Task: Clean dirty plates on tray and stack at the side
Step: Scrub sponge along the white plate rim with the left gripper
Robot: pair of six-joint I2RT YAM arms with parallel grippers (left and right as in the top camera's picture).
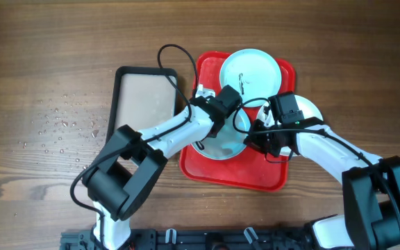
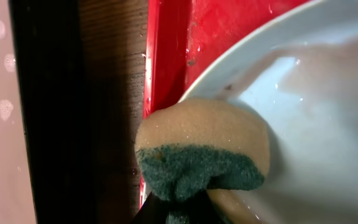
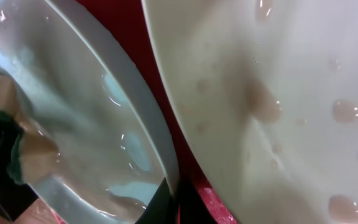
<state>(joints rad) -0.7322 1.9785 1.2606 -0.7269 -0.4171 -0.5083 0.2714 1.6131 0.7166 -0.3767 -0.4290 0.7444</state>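
Nearest, the left gripper [image 2: 173, 210] pinches a tan-and-green sponge [image 2: 204, 155] on a pale blue round plate [image 1: 221, 147] by the left rim of the large red plastic tray [image 1: 214, 173]; the right gripper [image 1: 255, 135] clamps the plate's right edge. Beyond, a second blue plate [image 1: 250, 69] lies partly covered at its near edge.

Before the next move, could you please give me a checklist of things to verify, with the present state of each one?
1. Sponge held in left claw: ok.
2. Sponge touching the near plate: ok, it is at the plate's rim.
3. Right claw gripping the near plate's rim: cannot tell. A finger is at the rim, but the grip is hidden.
4. Far blue plate clean: not ok, black smears show.
5. White plate clean: cannot tell. It is wet with drops and partly hidden by the right arm.
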